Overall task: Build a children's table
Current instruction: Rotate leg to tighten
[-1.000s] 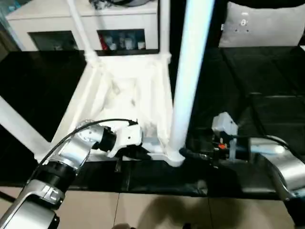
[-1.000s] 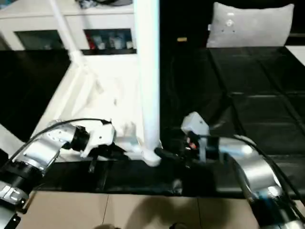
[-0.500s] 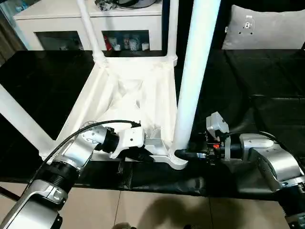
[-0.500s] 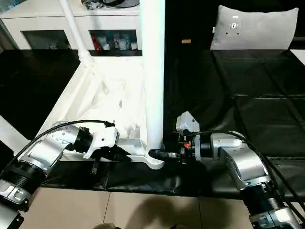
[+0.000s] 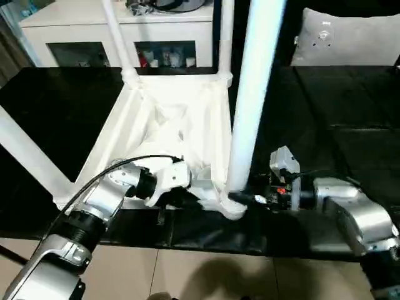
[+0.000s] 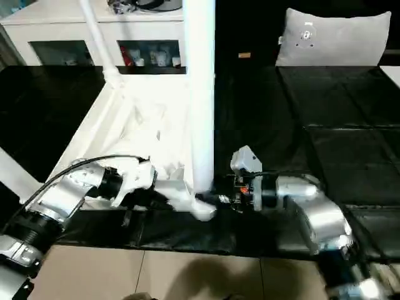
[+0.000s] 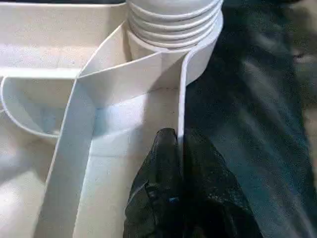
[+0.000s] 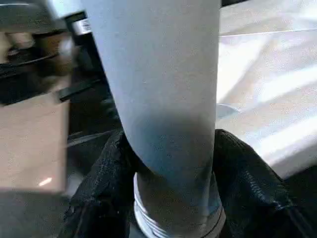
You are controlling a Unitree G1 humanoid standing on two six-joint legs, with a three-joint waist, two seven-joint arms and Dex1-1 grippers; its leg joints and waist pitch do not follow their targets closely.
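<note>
The children's table (image 5: 169, 125) is seen upside down in the centre of the frame, on the black work surface (image 5: 325, 112), with its ribbed underside facing up. Legs rise from its corners; the near right leg (image 5: 253, 94) stands in the lower middle of the frame.

The left gripper (image 7: 179, 148) is closed tightly on the thin rim wall of the tabletop, near the corner socket (image 7: 173, 20). The right gripper (image 8: 168, 163) is placed around the base of the near right leg, one black finger on each side; the fingers (image 8: 247, 183) seem to touch it, about half open.

The table is judged to be light, stiff plastic, smooth and probably slippery. The round, tapered leg could slide in a grip, so it is best held low, close to the threaded end. The thin rim may bend a little under pressure.

The tops of the legs are cut off at the upper edge. How deep the thread sits in the socket cannot be told. The white cabinet (image 5: 81, 31) in the upper left is partly hidden behind the legs.
</note>
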